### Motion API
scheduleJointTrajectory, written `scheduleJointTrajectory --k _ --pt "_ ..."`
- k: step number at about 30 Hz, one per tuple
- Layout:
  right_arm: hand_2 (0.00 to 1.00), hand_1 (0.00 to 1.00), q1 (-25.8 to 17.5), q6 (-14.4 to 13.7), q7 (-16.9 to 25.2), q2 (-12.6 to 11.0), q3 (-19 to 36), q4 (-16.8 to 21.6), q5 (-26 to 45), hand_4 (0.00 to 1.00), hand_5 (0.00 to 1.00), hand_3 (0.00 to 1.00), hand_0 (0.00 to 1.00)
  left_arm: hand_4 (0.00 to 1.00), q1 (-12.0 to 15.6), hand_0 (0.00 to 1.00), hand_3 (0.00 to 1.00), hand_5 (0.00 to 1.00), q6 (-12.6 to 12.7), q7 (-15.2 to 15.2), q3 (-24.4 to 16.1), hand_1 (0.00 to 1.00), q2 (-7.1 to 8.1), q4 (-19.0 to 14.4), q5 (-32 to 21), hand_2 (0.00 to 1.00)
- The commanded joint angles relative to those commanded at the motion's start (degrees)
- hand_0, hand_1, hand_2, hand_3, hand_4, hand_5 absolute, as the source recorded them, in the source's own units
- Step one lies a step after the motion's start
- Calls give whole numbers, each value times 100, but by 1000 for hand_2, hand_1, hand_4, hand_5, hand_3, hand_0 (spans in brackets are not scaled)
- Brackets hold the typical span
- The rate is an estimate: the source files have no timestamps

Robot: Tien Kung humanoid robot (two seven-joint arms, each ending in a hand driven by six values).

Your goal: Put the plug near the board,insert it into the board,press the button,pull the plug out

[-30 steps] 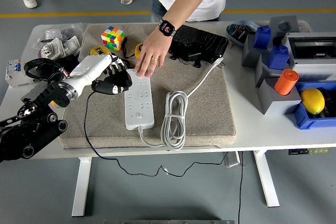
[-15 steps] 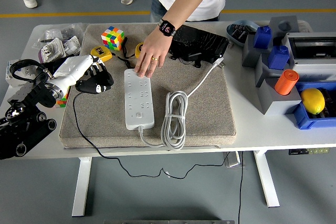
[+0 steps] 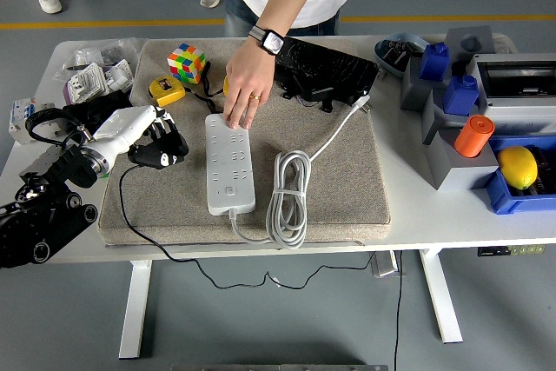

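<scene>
Holding the black plug [image 3: 162,155] in curled fingers, the left hand [image 3: 149,135] sits just left of the upright-lying power strip [image 3: 229,163] at frame centre

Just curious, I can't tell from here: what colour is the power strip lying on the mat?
White; the power strip shows clearly in the head view.

Robot hand [image 3: 156,140] around plug [image 3: 162,157], beside board [image 3: 229,165]
</scene>
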Motion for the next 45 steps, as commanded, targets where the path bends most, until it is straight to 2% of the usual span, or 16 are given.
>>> scheduleJointTrajectory --k 5,6,11,12,17,18,23,24,26,29,30,35,36,41,42,45 --pt "725 714 9 0 -3 -2 47 49 -54 998 601 620 710 886 7 495 566 98 -85 44 3 492 -16 18 -42 518" --pt "725 714 11 0 -4 2 56 54 -63 998 602 620 710 938 7 541 580 155 -115 63 0 534 -17 20 -39 554" --pt "725 714 19 -2 -5 6 87 55 -82 998 602 620 710 938 -18 541 580 155 -238 104 23 534 -2 43 -127 554" --pt "725 714 19 -1 -5 6 94 57 -89 998 602 618 710 986 -19 555 588 204 -247 97 26 552 1 48 -142 571" --pt "725 714 1 1 -5 13 95 55 -87 998 602 618 710 986 21 555 588 204 -315 74 -38 552 10 24 -232 571" --pt "725 714 -4 0 -4 15 97 54 -87 998 602 619 710 998 27 631 678 305 -318 63 -52 641 14 13 -253 654" --pt "725 714 -14 2 -3 10 79 50 -82 998 602 619 710 998 50 631 678 305 -360 27 -152 641 41 -33 -295 654" --pt "725 714 -10 2 -3 7 78 52 -86 998 602 619 710 998 57 695 754 466 -361 18 -183 723 49 -44 -303 769" --pt "725 714 -5 4 -4 7 79 52 -84 998 602 619 710 998 67 695 754 466 -344 -7 -231 723 56 -66 -307 769" --pt "725 714 -8 3 -3 8 83 52 -84 998 602 619 710 998 98 695 754 466 -339 -59 -363 723 83 -127 -296 769" --pt "725 714 -8 3 -3 7 82 51 -84 998 603 619 710 998 105 723 781 495 -336 -68 -393 760 90 -141 -285 805" --pt "725 714 -13 6 -4 -5 58 44 -74 998 603 619 710 998 218 723 781 495 -327 -176 -740 760 163 -340 -265 805" --pt "725 714 -12 7 -4 -6 52 43 -73 998 603 618 710 998 247 730 788 651 -315 -207 -820 773 177 -387 -274 809" --pt "725 714 -18 12 -6 -9 24 36 -71 998 603 618 710 998 445 730 788 651 -284 -412 -1275 773 246 -643 -505 809" --pt "724 714 -21 12 -6 -12 14 29 -64 998 603 619 710 998 496 741 797 763 -254 -469 -1368 799 263 -678 -592 814" --pt "724 714 -15 12 -5 -14 10 10 -44 998 603 619 710 998 603 741 797 763 -175 -675 -1583 799 289 -686 -888 814"
